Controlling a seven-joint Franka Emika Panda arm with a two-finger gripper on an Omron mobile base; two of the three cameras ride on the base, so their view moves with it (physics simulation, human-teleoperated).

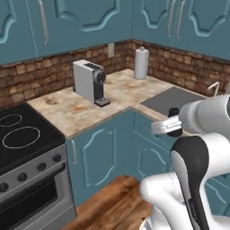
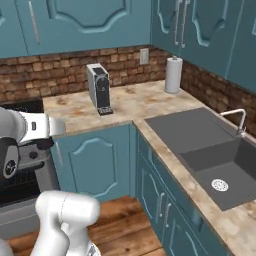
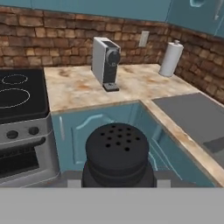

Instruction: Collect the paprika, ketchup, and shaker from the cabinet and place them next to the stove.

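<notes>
The gripper is clenched on the shaker, which sits between the finger tips at the bottom of the hand view — its black perforated top faces the camera, holes scattered over the dome. In the left base view the shaker shows as a small dark shape at the end of the white hand, held in the air in front of the counter's inner corner, above the floor and clear of the worktop.

Beyond it lies the counter, a mottled beige L-shape running along a brick wall. On it stands a coffee machine, grey and white, upright, near the wall; no brand or lettering on it can be read. Further along, in the corner, stands a paper towel roll. A white outlet plate sits on the brick between them, blank.

To the left of the counter, touching its end, is the stove — black glass with thin white rings, dark knobs on the steel front; no markings are legible. To the right the sink is set into the other leg of the counter, with a faucet at its back edge.

Above, the cabinet doors are closed in all views.
</notes>
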